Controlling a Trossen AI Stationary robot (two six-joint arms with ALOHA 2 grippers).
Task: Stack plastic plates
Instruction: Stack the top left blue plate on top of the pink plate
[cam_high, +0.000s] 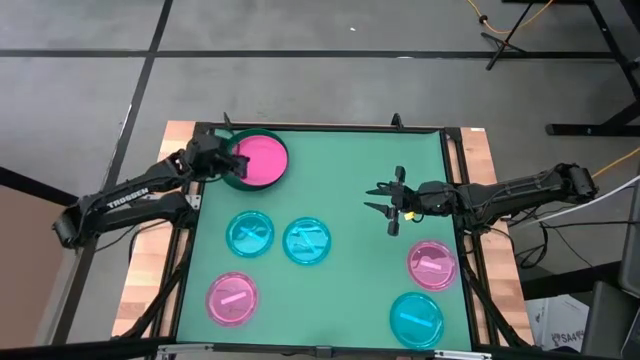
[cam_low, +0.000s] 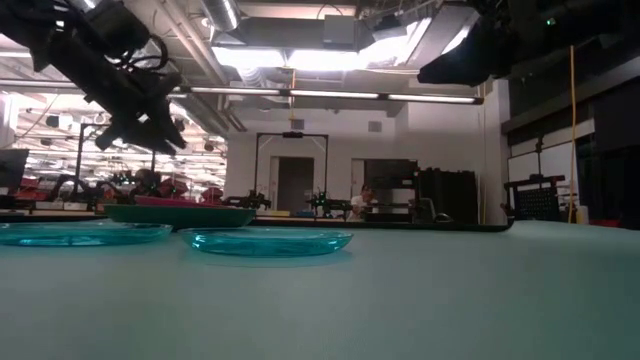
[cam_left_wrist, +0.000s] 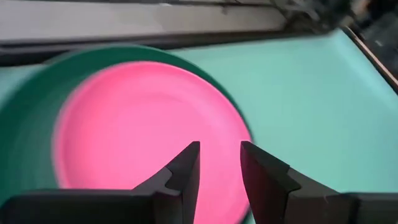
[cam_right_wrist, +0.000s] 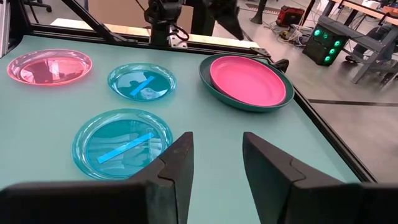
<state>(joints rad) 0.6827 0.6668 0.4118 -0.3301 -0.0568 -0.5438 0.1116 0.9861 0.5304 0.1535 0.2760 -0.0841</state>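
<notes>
A teal-green surface (cam_high: 340, 180) holds round plastic plates, and the stacking looks barely begun. At the far left corner, the left gripper (cam_high: 222, 158) hovers at the edge of the one stack so far: a solid pink plate (cam_high: 262, 159) nested inside a larger dark green plate (cam_high: 236, 181). Its fingers (cam_left_wrist: 186, 171) stand slightly apart, holding nothing.

Moving right, two translucent cyan plates (cam_high: 250, 235) (cam_high: 307, 241) lie side by side near the middle, with a translucent pink plate (cam_high: 232, 299) nearer the front. All are shallow, glossy and thin-rimmed.

Further right, the right gripper (cam_high: 392, 208) hangs above bare surface, fingers (cam_right_wrist: 177, 163) parted and empty. Beyond it lie another translucent pink plate (cam_high: 432, 264) and a cyan plate (cam_high: 416, 318). By my judgement, five loose plates remain to be stacked.
</notes>
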